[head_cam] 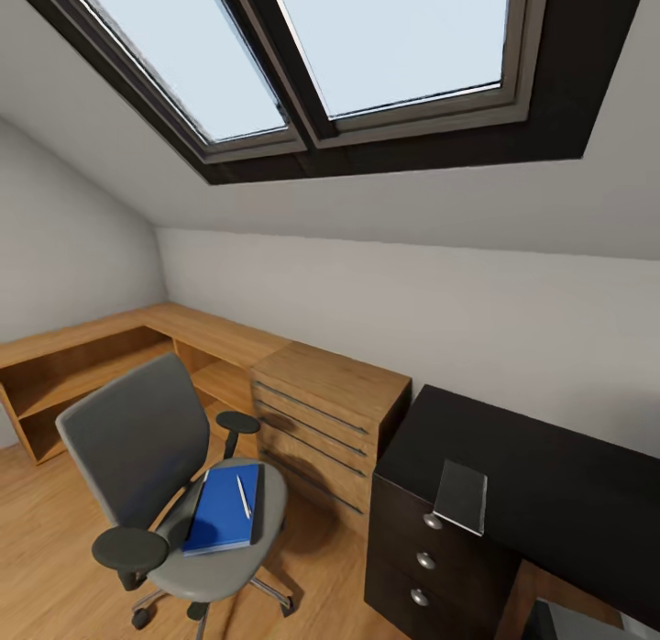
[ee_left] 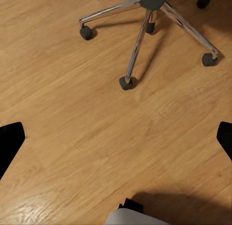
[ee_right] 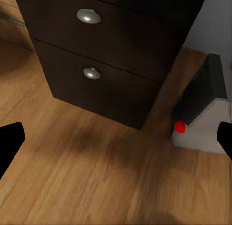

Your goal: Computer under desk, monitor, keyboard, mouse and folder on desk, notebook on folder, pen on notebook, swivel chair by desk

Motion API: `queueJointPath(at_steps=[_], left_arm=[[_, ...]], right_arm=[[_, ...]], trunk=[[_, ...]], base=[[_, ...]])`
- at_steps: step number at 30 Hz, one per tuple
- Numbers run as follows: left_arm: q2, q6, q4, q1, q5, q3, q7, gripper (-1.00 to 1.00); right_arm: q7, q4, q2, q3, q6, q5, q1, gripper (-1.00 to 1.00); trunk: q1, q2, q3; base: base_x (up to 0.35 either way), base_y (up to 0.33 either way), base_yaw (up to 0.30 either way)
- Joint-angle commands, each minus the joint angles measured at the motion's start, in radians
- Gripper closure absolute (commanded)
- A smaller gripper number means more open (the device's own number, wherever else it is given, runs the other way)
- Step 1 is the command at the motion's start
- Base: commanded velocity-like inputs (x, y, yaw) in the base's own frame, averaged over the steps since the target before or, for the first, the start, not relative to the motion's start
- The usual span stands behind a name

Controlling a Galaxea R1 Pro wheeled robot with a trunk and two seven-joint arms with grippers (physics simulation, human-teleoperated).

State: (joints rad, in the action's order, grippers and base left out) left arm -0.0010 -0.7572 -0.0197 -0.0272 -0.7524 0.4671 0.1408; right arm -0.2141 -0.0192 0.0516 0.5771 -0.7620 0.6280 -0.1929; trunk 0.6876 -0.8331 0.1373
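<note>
Left jaws wide, nothing between them, over light wood plank floor (ee_left: 87,138); chrome five-star castor base (ee_left: 150,22) of the chair ahead. Right jaws wide too, holding nothing, facing dark drawer fronts with round metal knobs (ee_right: 89,16); grey computer case with red button (ee_right: 203,114) on the floor beside them, under the table. Head view: grey swivel chair (head_cam: 137,438) at 8 o'clock, blue folder (head_cam: 220,512) on its seat, white pen (head_cam: 243,496) on top. Black table (head_cam: 550,493) at 4 o'clock, small dark flat object (head_cam: 461,496) near its edge.
</note>
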Motion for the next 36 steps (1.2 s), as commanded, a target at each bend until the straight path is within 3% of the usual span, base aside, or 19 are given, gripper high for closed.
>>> queueJointPath(at_steps=[1,29,36], left_arm=[[0.002,-0.002,0.0,0.0,0.001,0.009,0.011,-1.0],[0.005,0.004,0.0,0.0,-0.002,0.004,0.014,-1.0],[0.004,0.005,0.0,0.0,-0.001,0.005,0.013,-1.0]], right_arm=[[-0.009,-0.002,-0.001,0.009,-0.002,-0.001,-0.001,-1.0],[-0.008,-0.001,-0.004,0.009,-0.002,0.001,0.0,-1.0],[-0.008,-0.001,-0.004,0.009,-0.002,0.001,0.0,-1.0]], trunk=[[-0.004,0.006,-0.002],[-0.111,0.202,-0.089],[-0.111,0.202,-0.089]], base=[[0.0,0.0,0.008],[0.0,0.0,0.001],[0.0,0.0,0.0]])
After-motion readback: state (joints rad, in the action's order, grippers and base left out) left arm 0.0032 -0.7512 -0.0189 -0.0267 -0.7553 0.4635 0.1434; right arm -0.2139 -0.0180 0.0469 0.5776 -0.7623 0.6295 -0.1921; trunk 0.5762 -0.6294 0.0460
